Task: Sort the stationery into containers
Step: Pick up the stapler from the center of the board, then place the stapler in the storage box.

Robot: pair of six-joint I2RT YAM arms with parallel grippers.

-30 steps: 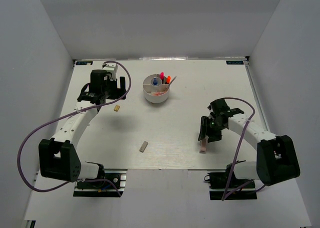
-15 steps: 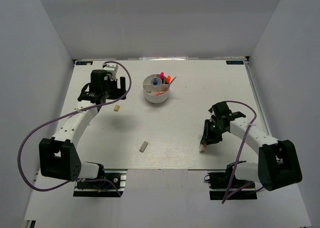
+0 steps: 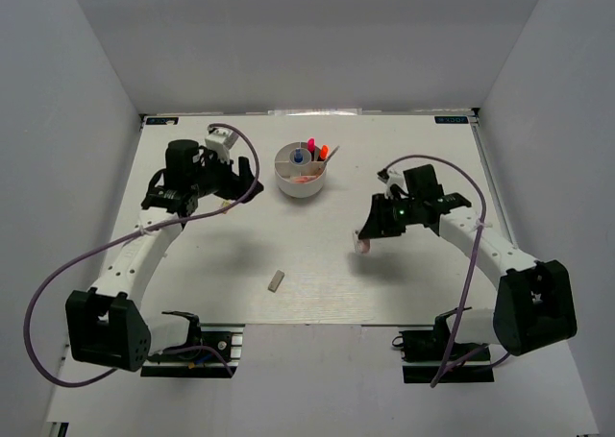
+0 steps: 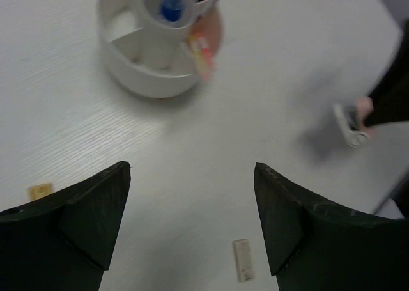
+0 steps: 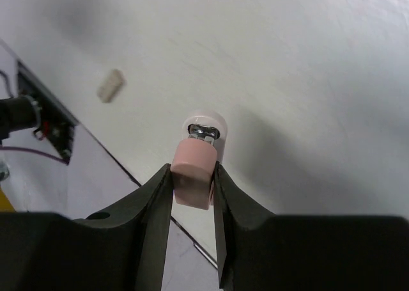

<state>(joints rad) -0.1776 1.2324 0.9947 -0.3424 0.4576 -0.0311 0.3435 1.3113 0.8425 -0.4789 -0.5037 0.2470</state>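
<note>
Gripping a pink stapler [image 5: 192, 166] by its sides, the right tool [image 5: 193, 176] hangs over the tabletop [image 3: 432, 168].
Lifted clear, the stapler looks bound for the white tub [image 3: 300, 189], which stands well apart at the far middle with highlighters [image 3: 317, 151] upright inside. That arm reaches forward and inward, wrist tipped down. Left tool [image 4: 192, 176] gapes empty beside the tub, beige eraser [image 4: 39, 191] and grey eraser [image 4: 241, 260] loose below.
</note>
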